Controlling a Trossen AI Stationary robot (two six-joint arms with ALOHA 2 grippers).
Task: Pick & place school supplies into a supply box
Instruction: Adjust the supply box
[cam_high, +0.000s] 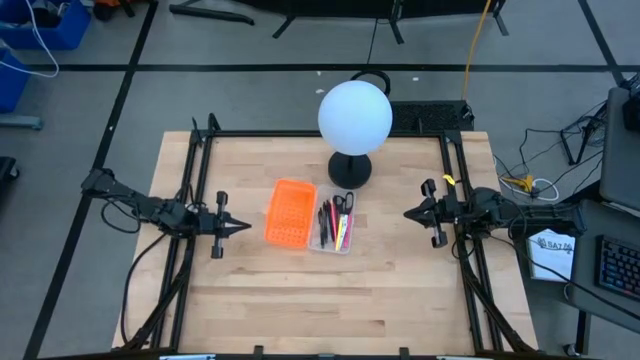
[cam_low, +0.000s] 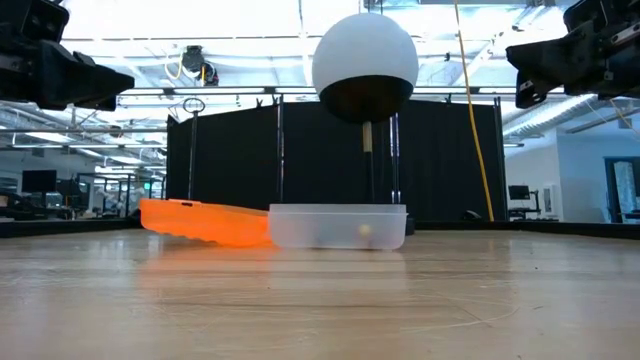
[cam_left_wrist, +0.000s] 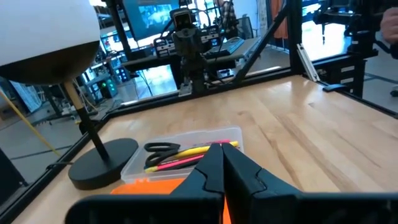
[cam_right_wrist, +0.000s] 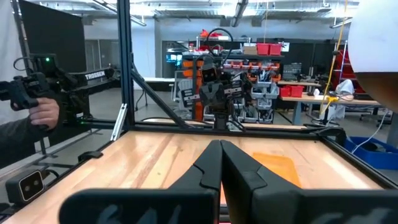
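The school supplies (cam_high: 334, 224), several pens and pencils plus black-handled scissors (cam_left_wrist: 160, 148), lie inside the clear supply box (cam_high: 333, 249) at the middle of the table. An orange perforated tray (cam_high: 291, 213) lies against the box's left side. My left gripper (cam_high: 245, 226) hovers shut above the table, left of the orange tray, pointing level toward it. My right gripper (cam_high: 408, 213) hovers shut to the right of the box, pointing level at it. Neither holds anything. In the low view the box (cam_low: 338, 226) stands flat on the wood, and the tray (cam_low: 205, 222) is tilted against it.
A lamp with a white globe (cam_high: 354, 115) stands on a black round base (cam_high: 350, 170) just behind the box. Black frame rails (cam_high: 200, 190) run along the left and right table edges. A person's hand (cam_right_wrist: 40, 112) shows beyond the table in the right wrist view. Bare wood lies toward the near edge.
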